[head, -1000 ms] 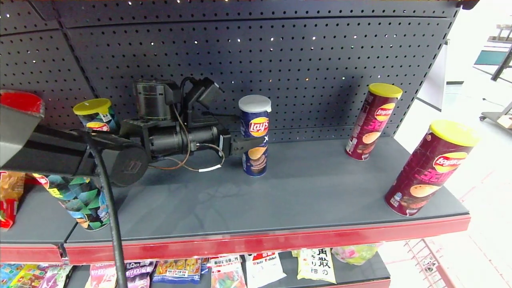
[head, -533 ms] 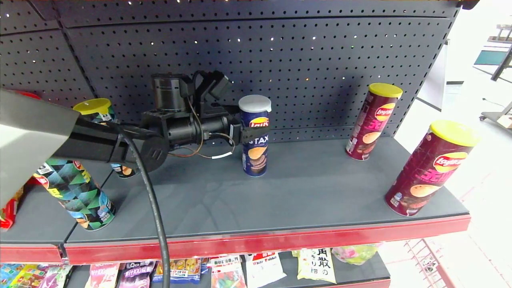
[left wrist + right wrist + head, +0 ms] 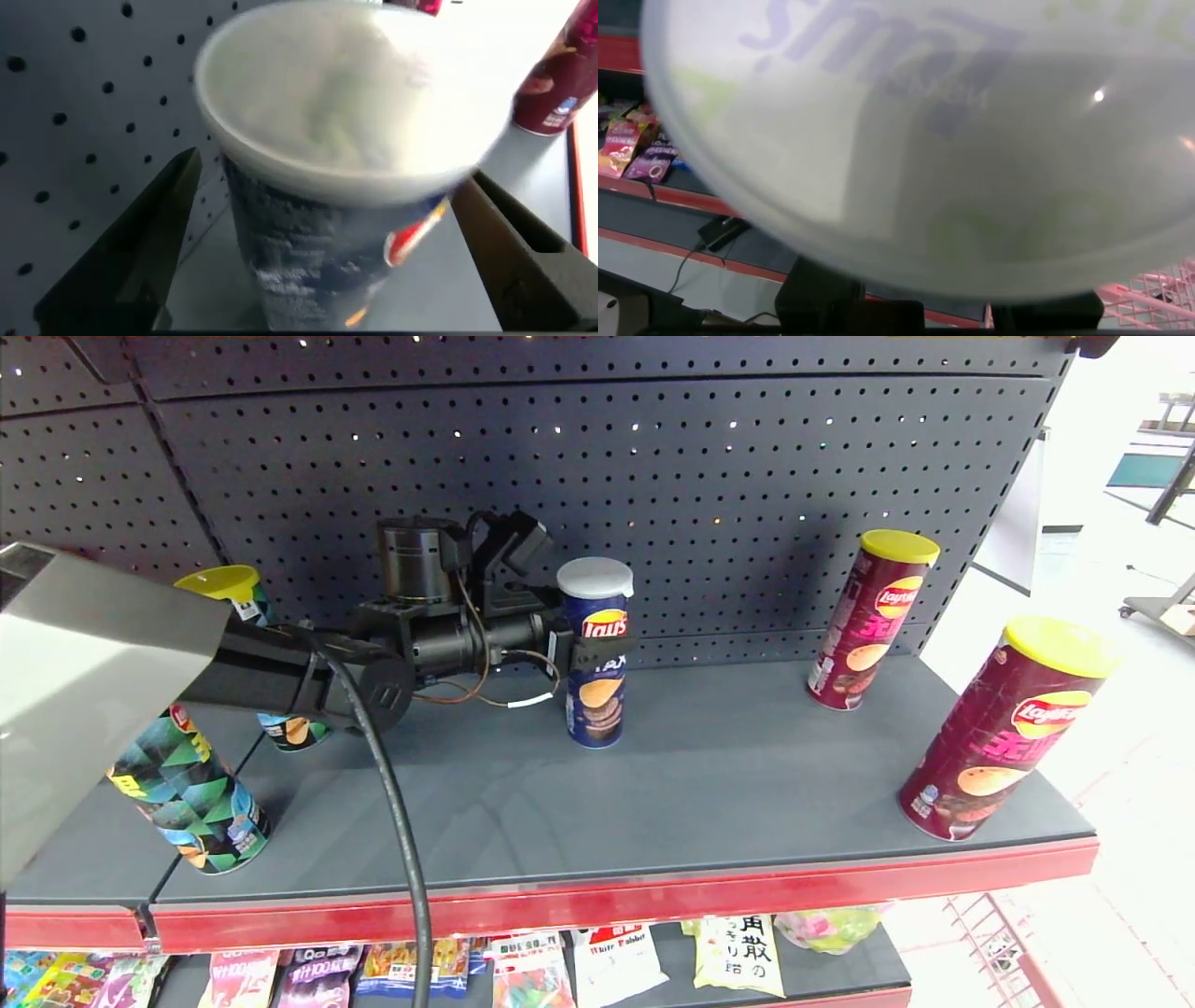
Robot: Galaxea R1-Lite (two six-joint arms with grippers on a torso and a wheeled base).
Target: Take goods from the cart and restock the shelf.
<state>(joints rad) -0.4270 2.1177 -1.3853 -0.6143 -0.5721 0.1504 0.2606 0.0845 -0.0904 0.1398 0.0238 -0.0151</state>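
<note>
A blue chips can (image 3: 596,653) with a white lid stands upright mid-shelf, close to the pegboard. My left gripper (image 3: 597,651) reaches in from the left at the can's upper half and is open, one finger on each side. In the left wrist view the can (image 3: 336,233) sits between the fingers (image 3: 140,252) with a gap on both sides. In the right wrist view a pale translucent lid of a chips can (image 3: 915,140) sits right against the camera, and my right gripper (image 3: 957,313) is shut on that can, its fingers mostly hidden.
Two maroon cans with yellow lids stand at the right, one at the back (image 3: 873,621) and one near the front edge (image 3: 1013,728). Two patterned cans (image 3: 191,793) (image 3: 243,607) stand at the left. The shelf (image 3: 709,784) has a red front lip. Snack bags (image 3: 616,961) lie below.
My left arm has pushed right, so the fingers now reach further around the blue can. The can has stayed in place.
</note>
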